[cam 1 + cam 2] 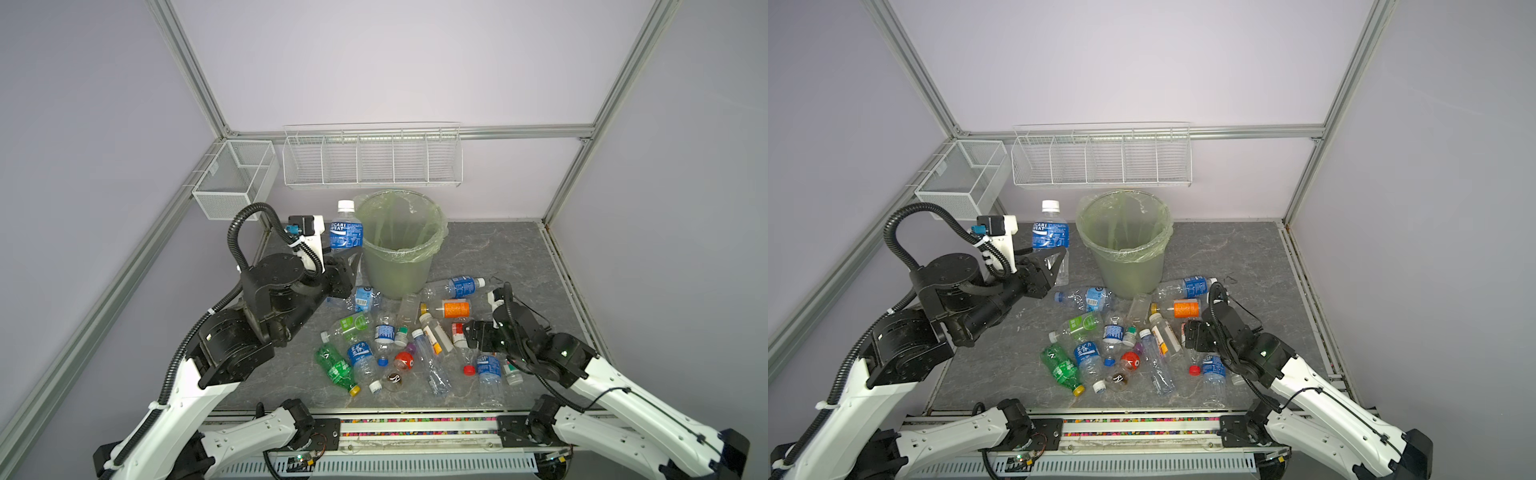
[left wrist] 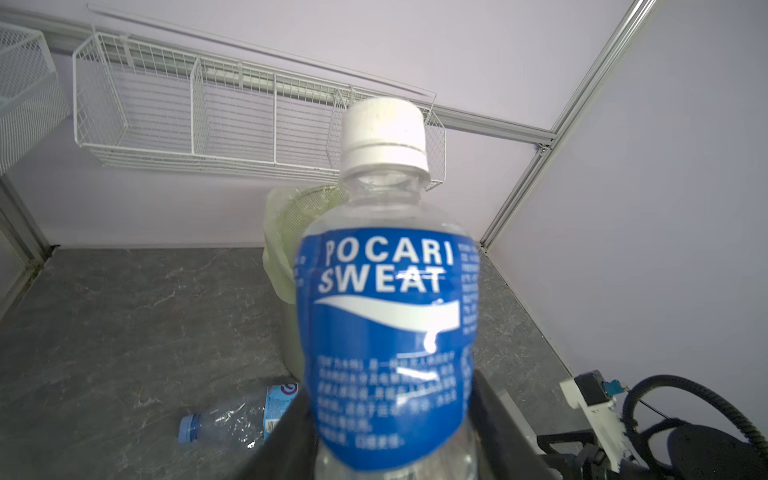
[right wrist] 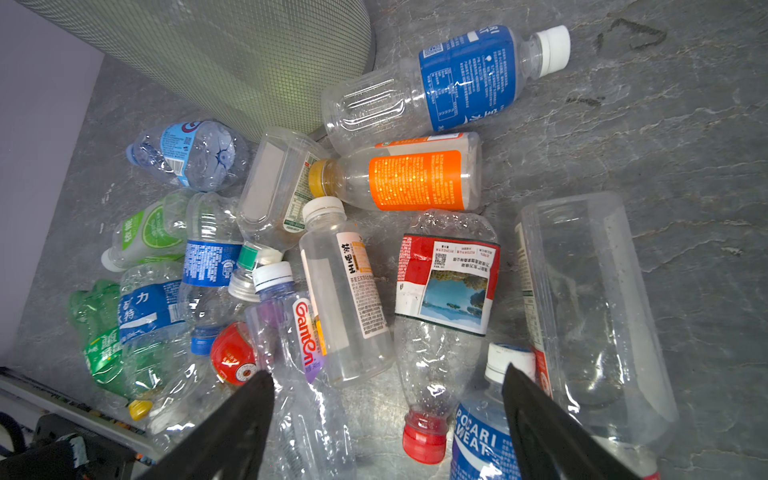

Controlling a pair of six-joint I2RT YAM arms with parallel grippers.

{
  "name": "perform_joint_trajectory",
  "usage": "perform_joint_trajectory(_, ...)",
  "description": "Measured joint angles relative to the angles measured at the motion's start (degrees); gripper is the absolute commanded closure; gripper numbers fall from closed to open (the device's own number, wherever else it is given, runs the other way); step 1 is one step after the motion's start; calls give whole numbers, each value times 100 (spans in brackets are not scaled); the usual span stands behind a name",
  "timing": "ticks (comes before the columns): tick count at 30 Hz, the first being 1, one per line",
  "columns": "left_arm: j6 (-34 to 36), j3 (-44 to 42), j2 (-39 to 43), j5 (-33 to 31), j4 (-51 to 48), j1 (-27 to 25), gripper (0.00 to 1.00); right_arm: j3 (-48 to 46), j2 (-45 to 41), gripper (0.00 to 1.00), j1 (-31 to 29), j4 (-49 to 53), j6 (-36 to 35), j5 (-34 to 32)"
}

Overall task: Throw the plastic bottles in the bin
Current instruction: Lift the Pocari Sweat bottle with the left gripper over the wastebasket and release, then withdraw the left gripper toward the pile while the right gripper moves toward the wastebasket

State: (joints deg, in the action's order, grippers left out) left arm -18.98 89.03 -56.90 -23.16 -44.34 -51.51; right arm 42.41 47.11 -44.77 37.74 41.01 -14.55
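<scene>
My left gripper (image 1: 347,261) (image 1: 1054,262) (image 2: 388,415) is shut on an upright clear bottle with a blue Pocari Sweat label and a white cap (image 1: 345,228) (image 1: 1050,232) (image 2: 386,316), raised just left of the bin (image 1: 399,274) (image 1: 1127,270). The bin is a grey-green bucket with a pale green bag over its rim. Several plastic bottles lie in a pile in front of the bin (image 1: 399,340) (image 1: 1121,340). My right gripper (image 1: 471,332) (image 1: 1192,334) (image 3: 386,374) hangs open over the pile's right side, above a red-capped bottle (image 3: 446,286) and a second Pocari bottle (image 3: 478,440).
A white mesh box (image 1: 232,183) hangs on the left wall and a long white wire rack (image 1: 372,162) on the back wall above the bin. An orange-label bottle (image 1: 455,309) and a blue-label one (image 1: 457,286) lie by the bin's foot. Bare grey tabletop (image 1: 498,249) lies at the back right.
</scene>
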Motion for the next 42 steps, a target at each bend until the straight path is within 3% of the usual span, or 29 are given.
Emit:
perform_joint_trajectory(14, 1062, 1375, -1541, 15, 485, 42, 100, -2, -223, 12, -35, 63, 103, 90)
perform_joint_trajectory(24, 761, 1497, -2798, 920, 960, 1045, 100, -129, -490, 12, -44, 133, 190, 109)
perform_joint_trajectory(25, 715, 1574, -3027, 1060, 942, 1130, 85, -144, -544, 12, -44, 153, 205, 109)
perform_joint_trajectory(26, 656, 1681, -3318, 1220, 885, 1241, 35, -155, -599, 12, -44, 177, 214, 109)
perform_joint_trajectory(27, 605, 1801, -3585, 1344, 785, 1342, 1, -157, -645, 12, -46, 208, 229, 109)
perform_joint_trajectory(31, 358, 2411, -4483, 1495, 79, 1558, 1, -160, -831, 12, -46, 319, 254, 107)
perform_joint_trajectory(34, 299, 2422, -4450, 1598, -214, 1550, 1, -173, -997, 12, -48, 407, 256, 87)
perform_joint_trajectory(37, 273, 2223, -3947, 1668, -55, 1513, 1, -199, -1071, 12, -50, 446, 256, 85)
perform_joint_trajectory(42, 181, 1746, -2404, 1727, 520, 1484, 1, -214, -931, 12, -50, 435, 254, 101)
